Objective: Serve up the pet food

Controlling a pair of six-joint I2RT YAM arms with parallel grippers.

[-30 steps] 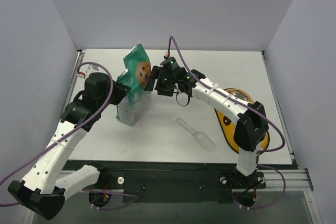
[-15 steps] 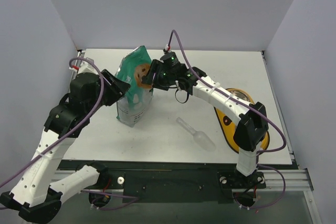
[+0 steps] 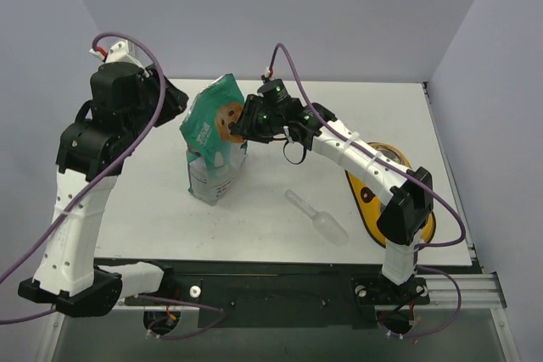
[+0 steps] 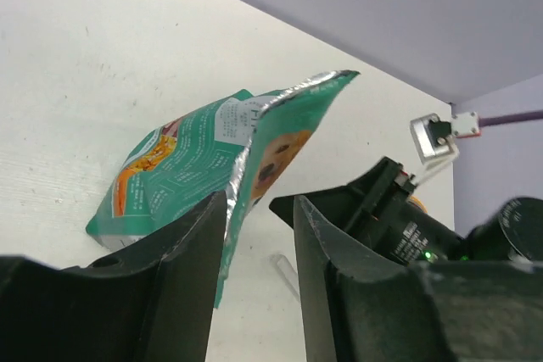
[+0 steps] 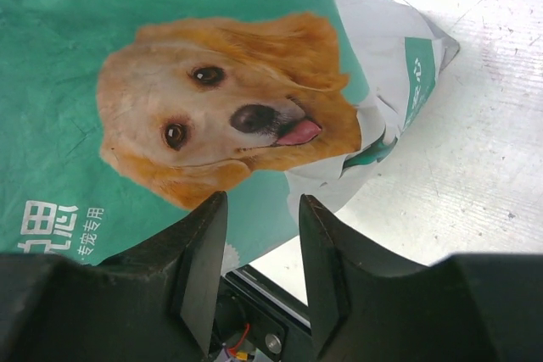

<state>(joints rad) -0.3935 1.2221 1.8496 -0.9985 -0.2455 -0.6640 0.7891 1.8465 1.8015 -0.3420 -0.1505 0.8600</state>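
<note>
From my station I see the left pincer (image 4: 260,203) held up above the bench (image 3: 407,116). Its two fingers stand parted with a clear gap, and I see nothing clamped in it. The teal-green bag (image 3: 212,129) with the dog picture stands ahead of that pincer and a little lower. The bag's top edge shows a silver lining and runs down my wrist view toward the gap between the fingers. It looks apart from them in the overhead view. The right pincer (image 5: 263,199) faces the bag from the other side, so the bag sits between the two pincers. The right pincer's fingers are only partly spread, with the tips right at the panel bearing the dog's face. I cannot make out any fold of the bag caught between them. The pet food itself shows in none of my views, so I cannot tell where it lies. A clear plastic scoop (image 3: 318,216) lies flat on the bench, well apart from the right pincer, toward the arm bases. A yellow feeder (image 3: 365,199) with a metal bowl sits off to that pincer's right, partly hidden under the right arm.
</note>
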